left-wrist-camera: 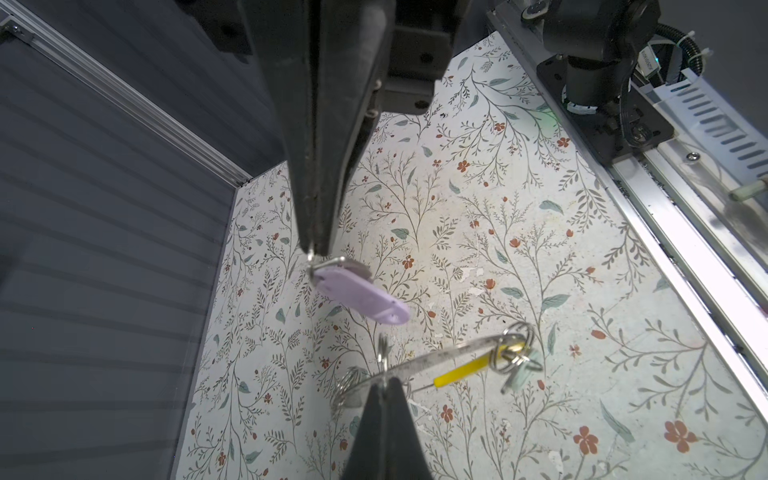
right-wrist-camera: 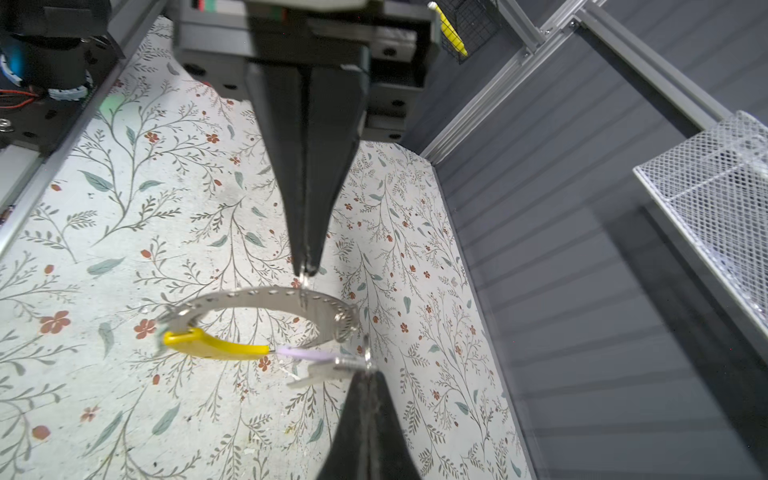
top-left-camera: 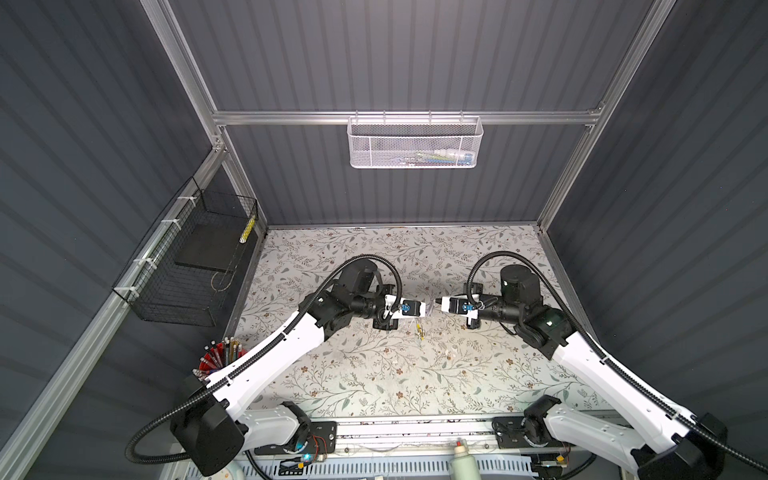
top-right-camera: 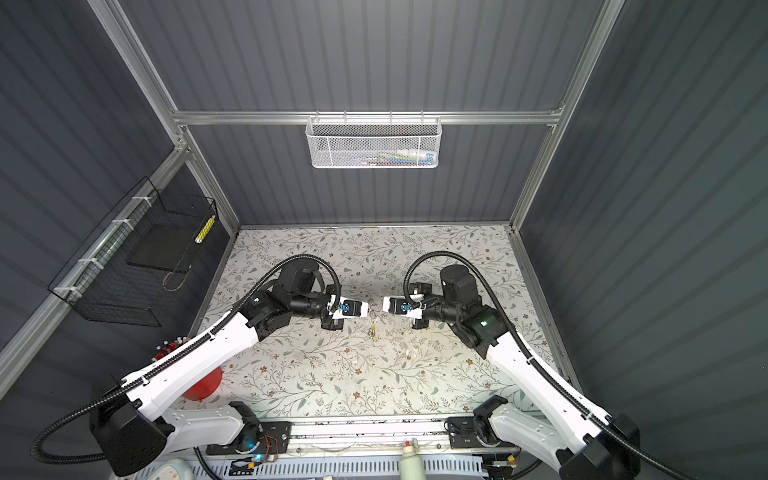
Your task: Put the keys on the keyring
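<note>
Thin silvery perforated metal keyring (right-wrist-camera: 266,297), curved, with glossy yellow plastic segment (right-wrist-camera: 216,346), pinched by left hand; right hand pinches lilac oval-tagged key (left-wrist-camera: 361,295).

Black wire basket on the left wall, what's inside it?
Inside the black wire basket: a dark flat slab, a yellow-and-white stick at its far corner, and a thin pale loop. Anything beneath the slab is covered.

Floral-patterned table (top-left-camera: 374,374) — red pencil cup (top-right-camera: 203,386) at its edge
</note>
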Motion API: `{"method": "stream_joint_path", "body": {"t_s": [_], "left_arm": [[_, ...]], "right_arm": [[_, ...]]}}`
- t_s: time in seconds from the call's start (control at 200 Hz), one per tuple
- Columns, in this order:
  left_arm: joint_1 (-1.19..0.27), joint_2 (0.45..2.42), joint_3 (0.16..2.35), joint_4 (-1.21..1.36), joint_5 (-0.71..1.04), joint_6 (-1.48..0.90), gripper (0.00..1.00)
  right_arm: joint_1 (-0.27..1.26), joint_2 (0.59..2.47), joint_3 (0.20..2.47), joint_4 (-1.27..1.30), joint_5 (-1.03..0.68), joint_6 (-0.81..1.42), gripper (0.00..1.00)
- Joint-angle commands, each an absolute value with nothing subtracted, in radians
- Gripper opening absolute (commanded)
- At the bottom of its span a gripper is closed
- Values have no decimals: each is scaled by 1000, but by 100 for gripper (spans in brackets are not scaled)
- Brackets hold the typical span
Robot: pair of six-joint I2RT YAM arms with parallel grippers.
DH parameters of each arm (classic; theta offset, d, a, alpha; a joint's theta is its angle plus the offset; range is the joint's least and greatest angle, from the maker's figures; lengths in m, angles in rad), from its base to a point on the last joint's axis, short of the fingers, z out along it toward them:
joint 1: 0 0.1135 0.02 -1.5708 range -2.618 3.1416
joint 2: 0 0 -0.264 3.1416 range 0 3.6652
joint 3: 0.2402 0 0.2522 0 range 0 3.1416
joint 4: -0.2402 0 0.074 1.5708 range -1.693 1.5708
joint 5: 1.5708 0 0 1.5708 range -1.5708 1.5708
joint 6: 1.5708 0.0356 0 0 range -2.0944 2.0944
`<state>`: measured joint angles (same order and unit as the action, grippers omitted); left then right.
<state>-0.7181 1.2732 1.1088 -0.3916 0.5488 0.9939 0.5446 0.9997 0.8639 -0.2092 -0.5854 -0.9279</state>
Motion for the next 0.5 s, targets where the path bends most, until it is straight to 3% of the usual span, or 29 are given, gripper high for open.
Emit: {"method": "stream_joint_path", "body": {"t_s": [0.0, 0.495], "left_arm": [[-729, 1284, 1154, -423, 587, 1015, 0], [-765, 1316, 1198, -475, 583, 1049, 0]], "right_arm": [[567, 976, 847, -262, -572, -946, 0], [626, 976, 862, -299, -487, -983, 0]]}}
